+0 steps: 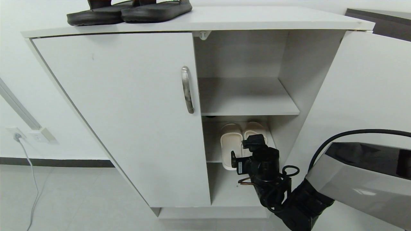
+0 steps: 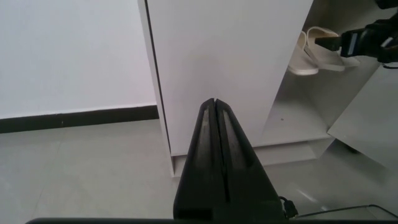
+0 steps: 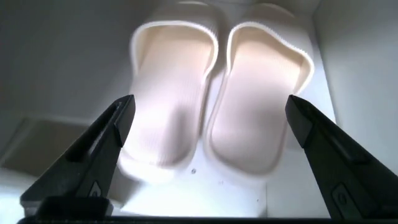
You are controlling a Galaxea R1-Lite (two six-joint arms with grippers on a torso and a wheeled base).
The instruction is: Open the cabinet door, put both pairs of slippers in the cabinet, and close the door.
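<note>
You had the white cabinet (image 1: 224, 21) straight ahead of your right gripper (image 3: 210, 106). It had two doors. The left door (image 1: 122, 112) was shut, off to that gripper's left, and the right door (image 1: 362, 89) was swung open on its right. The open bay held two shelves: the upper shelf (image 1: 247, 96) above the gripper and the lower shelf (image 1: 212, 144) level with it.

There were two pairs of slippers, four in all. The black pair (image 1: 128, 12) lay side by side on the cabinet top, high above the gripper and to its left. The cream pair (image 3: 171, 99) sat side by side on the lower shelf just in front of the gripper. These slippers were pale and thick-soled with raised rims, and one end jutted past the shelf edge.

Your right gripper was spread wide and held nothing, its fingers standing apart from the cream pair. Your left gripper (image 2: 214, 101) had its fingers pressed together with nothing between them, low before the shut door.

The head view gave you the black pair and the single metal handle (image 1: 187, 89). The right wrist view gave you the cream footbeds close up. The left wrist view gave you that pair from the side.
</note>
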